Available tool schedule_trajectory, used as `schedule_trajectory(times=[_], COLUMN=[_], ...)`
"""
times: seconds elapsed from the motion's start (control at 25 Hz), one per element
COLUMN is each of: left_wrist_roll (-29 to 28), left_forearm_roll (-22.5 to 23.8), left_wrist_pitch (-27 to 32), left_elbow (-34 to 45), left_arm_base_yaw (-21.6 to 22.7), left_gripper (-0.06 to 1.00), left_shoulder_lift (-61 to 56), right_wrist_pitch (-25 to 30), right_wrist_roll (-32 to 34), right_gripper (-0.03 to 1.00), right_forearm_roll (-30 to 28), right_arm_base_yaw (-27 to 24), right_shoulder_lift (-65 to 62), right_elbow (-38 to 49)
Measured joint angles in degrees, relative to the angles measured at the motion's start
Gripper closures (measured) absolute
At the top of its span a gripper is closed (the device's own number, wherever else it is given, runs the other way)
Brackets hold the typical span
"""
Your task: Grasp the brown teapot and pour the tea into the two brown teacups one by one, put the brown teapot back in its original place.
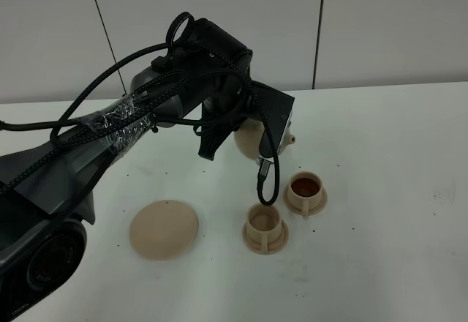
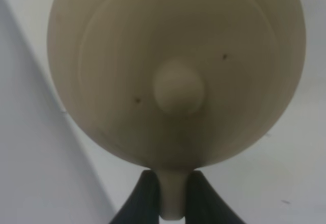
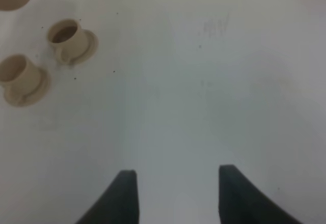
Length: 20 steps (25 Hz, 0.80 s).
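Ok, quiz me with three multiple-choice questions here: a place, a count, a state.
1. Where is the teapot? A on the disc; B held above the table by the left gripper; C in a cup.
2. How many cups hold tea? A none; B one; C two.
3. The right gripper is: A open; B shut on a cup; C shut on the teapot.
Answers: 1 B, it pinches the handle, and the disc lies bare. 2 B, only the far cup is dark inside. 3 A, its jaws stand apart.

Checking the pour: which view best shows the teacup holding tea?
Exterior high: the filled teacup sits unobstructed, dark tea visible. Right wrist shows that teacup small and blurry; left wrist misses it.
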Motion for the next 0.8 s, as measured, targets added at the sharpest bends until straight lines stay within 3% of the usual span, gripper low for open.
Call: schedule_trajectory(times=[0.2,0.52,0.8], left_wrist_roll=[-1.7,-8.2,-10.2], left_forearm_roll=[-1.5,-6.3,-9.7], left_wrist_pitch=[3.7,5.5,7.5], left_elbow=[0.0,0.0,-0.1], left_arm_base_yaw=[0.6,1.0,1.7], left_gripper=[0.77,0.77,0.77], left_shoulder_lift=[0.0,0.0,0.0], right_wrist_pitch=[0.0,0.0,0.0], right_wrist_roll=[0.0,-0.1,-0.1], right_gripper=[0.61,0.61,0.61], right_forearm_roll=[0.0,0.0,0.0], right_arm_base_yaw=[0.0,0.0,0.0], right_shoulder_lift=[0.0,0.0,0.0], right_elbow=[0.0,0.0,0.0])
